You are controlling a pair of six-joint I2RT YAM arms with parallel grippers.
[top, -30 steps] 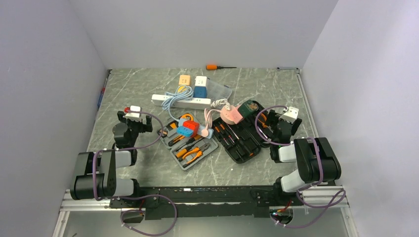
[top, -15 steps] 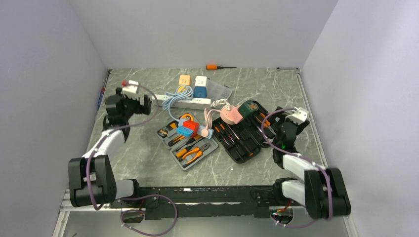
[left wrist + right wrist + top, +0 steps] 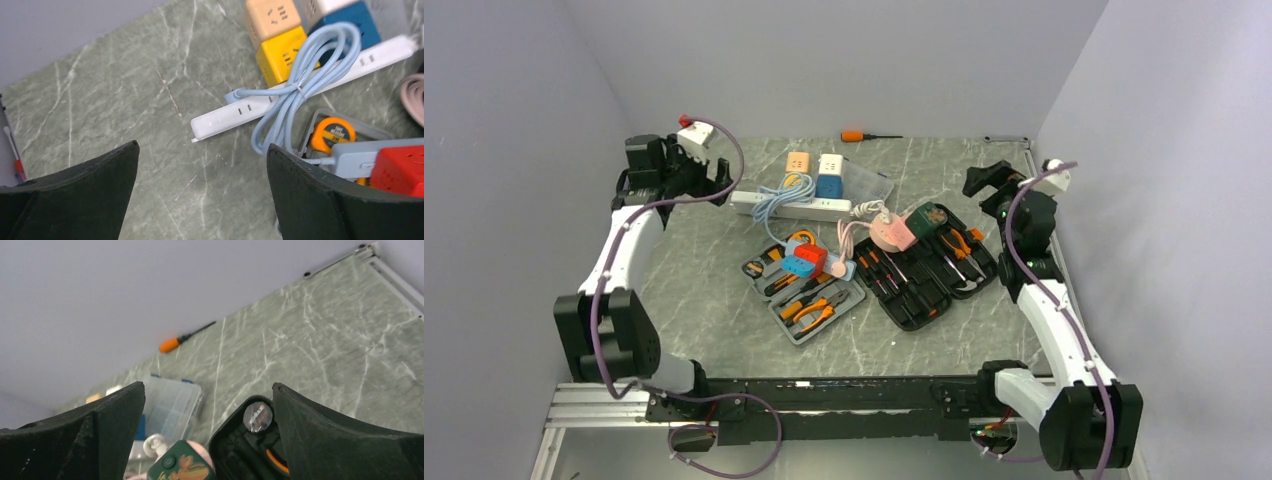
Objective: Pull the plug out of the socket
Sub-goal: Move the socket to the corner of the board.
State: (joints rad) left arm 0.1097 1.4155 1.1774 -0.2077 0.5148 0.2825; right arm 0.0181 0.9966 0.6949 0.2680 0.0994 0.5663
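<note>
Nearest us, the grey tool tray of orange-handled pliers and the black screwdriver case lie between the arm bases and the work. Neither needs touching.

Beyond them lies the socket, a long bar of smooth white plastic on the veined green tabletop, with a tied coil of glossy pale-blue cable draped over it. The plug seems to be the small pale-blue one at the strip's far edge near its left end, though its seating is hard to read.

The left gripper hovers above that end, jaws wide apart and empty. The right gripper, out over the table's far right, is likewise spread.

We would pin the slippery strip flat with one gripper. The other should close on the plug's body, not the cable, and draw straight along the prongs.

Farther off sit the blocky cube adapters and an orange-handled screwdriver by the wall.
</note>
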